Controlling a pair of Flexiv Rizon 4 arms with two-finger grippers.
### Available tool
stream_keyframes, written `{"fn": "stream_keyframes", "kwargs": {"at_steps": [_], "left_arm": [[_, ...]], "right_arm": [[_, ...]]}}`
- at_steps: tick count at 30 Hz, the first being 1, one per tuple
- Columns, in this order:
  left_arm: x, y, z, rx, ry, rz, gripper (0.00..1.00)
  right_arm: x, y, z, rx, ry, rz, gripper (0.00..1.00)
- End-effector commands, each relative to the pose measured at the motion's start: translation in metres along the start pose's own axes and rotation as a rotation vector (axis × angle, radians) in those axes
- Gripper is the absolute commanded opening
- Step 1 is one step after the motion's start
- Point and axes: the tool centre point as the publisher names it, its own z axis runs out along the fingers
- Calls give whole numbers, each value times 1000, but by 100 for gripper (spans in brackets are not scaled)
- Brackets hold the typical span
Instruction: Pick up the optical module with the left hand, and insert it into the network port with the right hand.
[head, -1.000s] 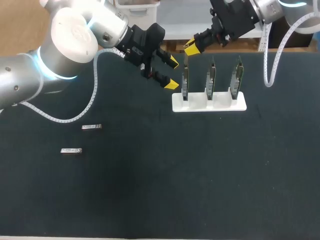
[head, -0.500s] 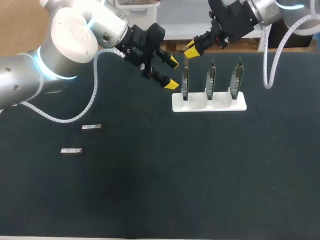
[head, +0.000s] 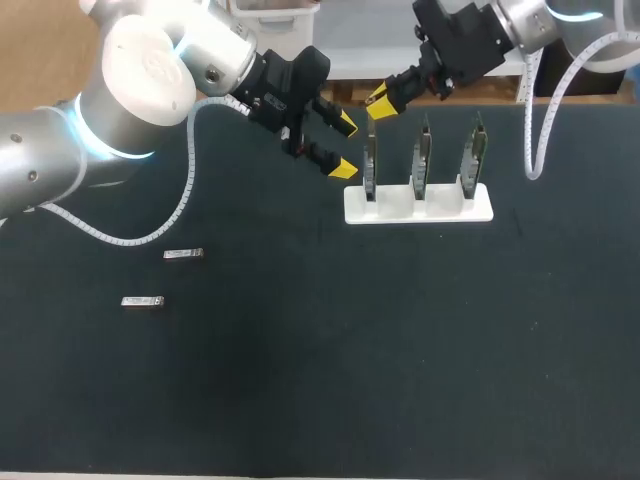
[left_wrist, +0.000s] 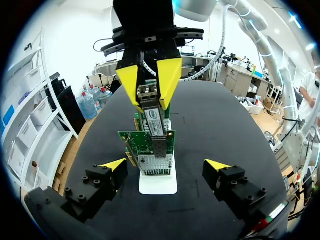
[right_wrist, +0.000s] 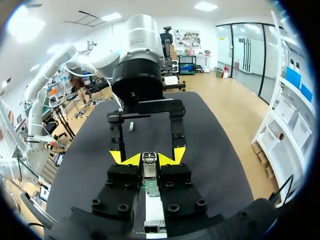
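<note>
Insertion step: module's in the right hand and lined up over the port

The optical module (left_wrist: 152, 112) is pinched between the yellow tips of the right gripper (right_wrist: 149, 157), pointing nose-down at the top edge of the network card (left_wrist: 134, 142) at the end of the white stand (head: 420, 208) closest to my left arm. From these angles I can't tell if the nose has entered the port (left_wrist: 159, 150) or is only hovering at its mouth. The left gripper (head: 342, 146) sits just beside that same card with its fingers spread wide and nothing in them, so I'd say the pickup and handover are done. Next it needs a straight push down along the port's axis, keeping the module square so it doesn't catch the cage. Two spare modules (head: 183, 254) lie well apart on the table (head: 400, 350).
</note>
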Motion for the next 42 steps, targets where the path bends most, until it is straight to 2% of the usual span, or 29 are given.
{"fn": "stream_keyframes", "kwargs": {"at_steps": [1,2,3,4,5,18,19,20,21,42], "left_arm": [[-1,1,0,2,4,-1,100],[-1,1,0,2,4,-1,100],[-1,1,0,2,4,-1,100],[-1,1,0,2,4,-1,100],[-1,1,0,2,4,-1,100],[-1,1,0,2,4,-1,100],[-1,1,0,2,4,-1,100],[-1,1,0,2,4,-1,100],[-1,1,0,2,4,-1,100],[-1,1,0,2,4,-1,100]], "right_arm": [[2,-2,2,-1,-5,4,0],[2,-2,2,0,-7,6,0],[2,-2,2,-1,-8,7,28],[1,-2,1,-4,-12,9,91],[1,-2,1,-5,-15,11,100],[-9,2,-6,-19,-63,4,100],[-9,2,-6,-19,-64,4,35],[-9,2,-6,-20,-64,5,10],[-8,1,-5,-21,-62,6,0],[1,-7,5,-42,-20,16,0]]}}
